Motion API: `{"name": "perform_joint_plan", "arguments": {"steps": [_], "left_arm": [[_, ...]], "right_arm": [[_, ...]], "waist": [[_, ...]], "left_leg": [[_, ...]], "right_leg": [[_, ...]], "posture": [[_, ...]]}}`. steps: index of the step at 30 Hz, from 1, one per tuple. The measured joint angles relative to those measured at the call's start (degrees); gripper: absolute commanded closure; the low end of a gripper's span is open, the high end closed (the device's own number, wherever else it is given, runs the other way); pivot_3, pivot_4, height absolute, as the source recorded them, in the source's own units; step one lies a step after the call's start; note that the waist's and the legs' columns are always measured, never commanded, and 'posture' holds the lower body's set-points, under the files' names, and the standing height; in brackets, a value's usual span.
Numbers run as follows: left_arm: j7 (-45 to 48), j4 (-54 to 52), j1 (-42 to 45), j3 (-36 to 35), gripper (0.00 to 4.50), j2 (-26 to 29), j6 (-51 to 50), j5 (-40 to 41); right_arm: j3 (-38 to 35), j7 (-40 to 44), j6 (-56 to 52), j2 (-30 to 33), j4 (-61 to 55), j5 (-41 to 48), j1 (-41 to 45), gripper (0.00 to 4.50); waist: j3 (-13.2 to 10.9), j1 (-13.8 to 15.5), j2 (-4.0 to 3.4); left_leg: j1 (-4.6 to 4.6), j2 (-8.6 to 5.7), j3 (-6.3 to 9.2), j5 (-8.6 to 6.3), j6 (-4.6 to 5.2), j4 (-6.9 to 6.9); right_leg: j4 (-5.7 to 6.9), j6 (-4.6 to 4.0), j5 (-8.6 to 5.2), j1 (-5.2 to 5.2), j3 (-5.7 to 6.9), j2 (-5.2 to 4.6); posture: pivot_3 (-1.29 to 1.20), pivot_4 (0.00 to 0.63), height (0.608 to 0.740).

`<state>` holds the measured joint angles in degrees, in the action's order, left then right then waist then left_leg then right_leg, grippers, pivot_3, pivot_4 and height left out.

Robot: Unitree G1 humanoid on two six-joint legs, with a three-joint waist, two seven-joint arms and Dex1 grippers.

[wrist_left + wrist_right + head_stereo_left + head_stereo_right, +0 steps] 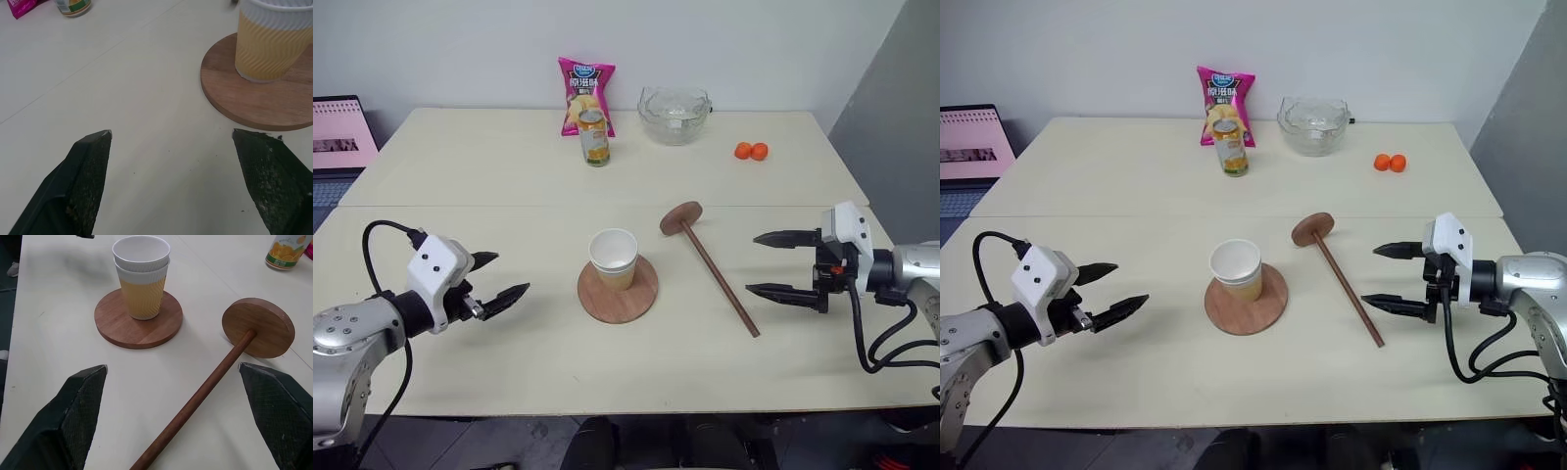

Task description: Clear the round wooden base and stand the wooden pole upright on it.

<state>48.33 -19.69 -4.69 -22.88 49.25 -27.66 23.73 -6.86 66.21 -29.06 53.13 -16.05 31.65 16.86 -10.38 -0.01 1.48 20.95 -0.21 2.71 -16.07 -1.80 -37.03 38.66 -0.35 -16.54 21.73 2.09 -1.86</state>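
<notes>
The round wooden base [625,295] lies flat at the table's middle with two nested yellow-and-white paper cups [614,258] standing on it. To its right the wooden pole [720,276] lies on the table, its disc end [680,217] tilted toward the far side. My left gripper [499,278] hovers open left of the base, nothing between its fingers. My right gripper [769,264] hovers open right of the pole, empty. The right wrist view shows the cups [142,276], the base [117,325] and the pole [205,391] ahead of its fingers.
At the far side of the table [509,186] stand a drink can [594,136], a pink snack bag [585,90], a glass bowl [674,115] and two small oranges [751,151]. A laptop [340,132] sits off the table's left end.
</notes>
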Motion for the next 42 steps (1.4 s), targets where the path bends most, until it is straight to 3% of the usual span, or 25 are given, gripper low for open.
{"name": "perform_joint_plan", "arguments": {"steps": [17, 20, 28, 33, 37, 42], "left_arm": [[2.38, 1.48, 1.02, 0.46, 0.42, 0.03, 5.84, -1.08], [2.40, 2.24, 1.81, -0.15, 0.03, 0.04, 5.75, -0.21], [5.94, -0.46, 7.63, 1.11, 0.03, 3.69, 6.09, 1.38], [9.87, -2.75, 12.82, 6.13, 0.03, 6.63, 5.43, 2.63], [16.31, -3.01, 19.20, 14.42, 0.03, 10.27, 6.32, 1.57], [21.90, 0.40, 26.44, 22.22, 0.03, 9.77, 8.29, -0.08]], "right_arm": [[0.02, -0.40, 0.48, -0.85, -0.09, -1.08, -0.19, 0.00], [0.02, -0.43, 0.47, -0.88, -0.13, -1.07, -0.17, 0.00], [0.42, -1.06, -2.61, -1.33, -3.19, 0.88, 0.73, 0.00], [0.46, -2.71, -5.25, -1.73, -5.87, 2.41, 1.24, 0.00], [0.49, -4.28, -7.03, -3.20, -8.89, 4.93, 1.89, 0.00], [0.28, -5.62, -8.99, -4.07, -11.54, 7.94, 2.06, 0.00]], "waist": [[0.00, -0.01, 0.00], [0.00, -0.01, 0.00], [-0.01, -0.01, 0.00], [-0.03, -0.04, -0.01], [-0.06, -0.05, -0.01], [-0.11, -0.13, 0.01]], "left_leg": [[0.00, 0.00, -0.01, 0.00, 0.00, 0.00], [0.00, 0.00, 0.00, 0.00, 0.00, 0.00], [0.02, -0.01, -0.01, 0.00, 0.00, 0.00], [0.02, -0.02, 0.00, 0.00, -0.01, 0.00], [0.02, -0.03, -0.01, 0.01, -0.01, 0.00], [0.07, -0.01, -0.01, 0.01, 0.00, -0.01]], "right_leg": [[0.00, 0.00, 0.00, 0.00, 0.00, 0.00], [0.00, 0.00, 0.00, 0.00, 0.01, 0.00], [-0.01, 0.00, 0.00, 0.00, 0.01, 0.00], [-0.01, 0.01, 0.00, 0.01, 0.01, 0.01], [0.04, 0.02, -0.01, 0.01, 0.02, 0.04], [0.01, 0.05, -0.03, 0.05, 0.02, 0.08]], "posture": [[0.00, 0.150, 0.740], [0.00, 0.150, 0.740], [0.00, 0.150, 0.740], [0.00, 0.150, 0.740], [0.00, 0.150, 0.740], [0.00, 0.150, 0.740]]}}
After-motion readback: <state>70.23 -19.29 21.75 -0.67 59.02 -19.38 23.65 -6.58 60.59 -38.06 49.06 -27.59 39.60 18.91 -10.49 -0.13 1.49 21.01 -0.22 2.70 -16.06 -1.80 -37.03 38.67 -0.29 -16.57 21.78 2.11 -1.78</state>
